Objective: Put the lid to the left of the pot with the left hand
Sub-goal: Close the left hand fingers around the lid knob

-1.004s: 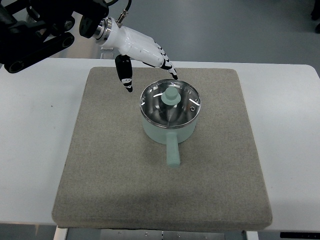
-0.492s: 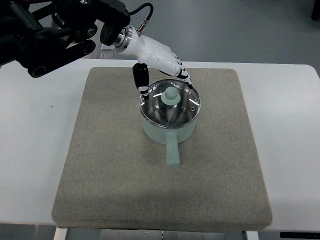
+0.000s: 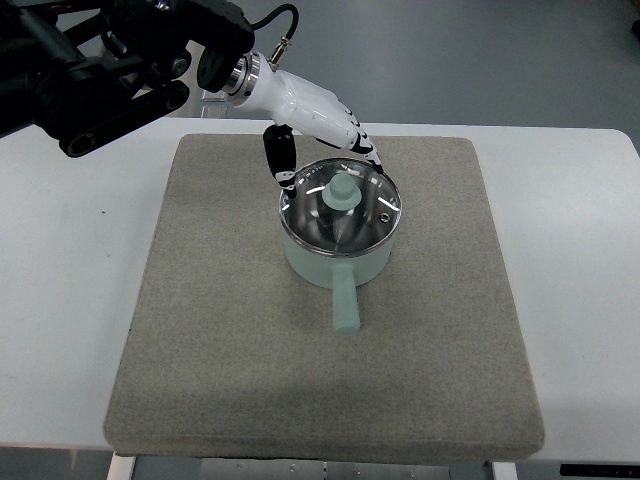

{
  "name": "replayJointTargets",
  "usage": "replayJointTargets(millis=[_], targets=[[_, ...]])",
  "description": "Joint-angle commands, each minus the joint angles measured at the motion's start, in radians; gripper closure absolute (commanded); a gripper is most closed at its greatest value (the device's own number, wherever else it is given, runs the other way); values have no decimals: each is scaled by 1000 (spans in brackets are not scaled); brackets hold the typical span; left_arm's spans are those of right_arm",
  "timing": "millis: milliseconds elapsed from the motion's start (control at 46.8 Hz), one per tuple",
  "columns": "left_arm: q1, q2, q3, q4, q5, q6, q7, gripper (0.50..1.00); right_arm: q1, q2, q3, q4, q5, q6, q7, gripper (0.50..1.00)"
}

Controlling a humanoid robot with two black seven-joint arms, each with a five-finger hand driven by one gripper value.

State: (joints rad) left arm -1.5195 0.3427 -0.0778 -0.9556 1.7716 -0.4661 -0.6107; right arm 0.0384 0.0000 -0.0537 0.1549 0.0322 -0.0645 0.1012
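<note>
A mint-green pot point(image 3: 338, 262) stands in the middle of a grey mat point(image 3: 220, 340), its handle pointing toward the near edge. A glass lid point(image 3: 341, 212) with a steel rim and a mint knob point(image 3: 342, 192) sits on the pot. My left hand point(image 3: 320, 150), white with black fingertips, reaches in from the upper left and hovers at the lid's far-left rim. Its fingers are spread: the thumb point(image 3: 279, 158) hangs at the left rim, the other fingers point toward the far-right rim. It holds nothing.
The mat lies on a white table point(image 3: 70, 290). The black left arm point(image 3: 100, 70) crosses the upper left corner. Bare mat lies to the left of the pot.
My left hand moved right and nearer, from beside the pot to over the lid's far-left rim. In the last half second it barely moved. The pot and lid stayed still.
</note>
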Motion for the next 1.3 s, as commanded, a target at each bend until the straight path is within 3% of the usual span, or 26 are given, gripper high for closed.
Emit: replayJointTargets(millis=[0,919,1047,1197,1282], targets=[[7,-7,1,0,0,0,0,506,0,0,0,0,0,0,0,579],[10,-10,-3,1,2,0,0,508,0,0,0,0,0,0,0,576],[2,-10,1,3,3,-26,0,508,0,0,0,0,0,0,0,579],[-11,-10,-3,8,-3,-109,0,510,0,0,0,0,0,0,0,579],[-13,-10,-3,9,-7,-111,0,510,0,0,0,0,0,0,0,579]])
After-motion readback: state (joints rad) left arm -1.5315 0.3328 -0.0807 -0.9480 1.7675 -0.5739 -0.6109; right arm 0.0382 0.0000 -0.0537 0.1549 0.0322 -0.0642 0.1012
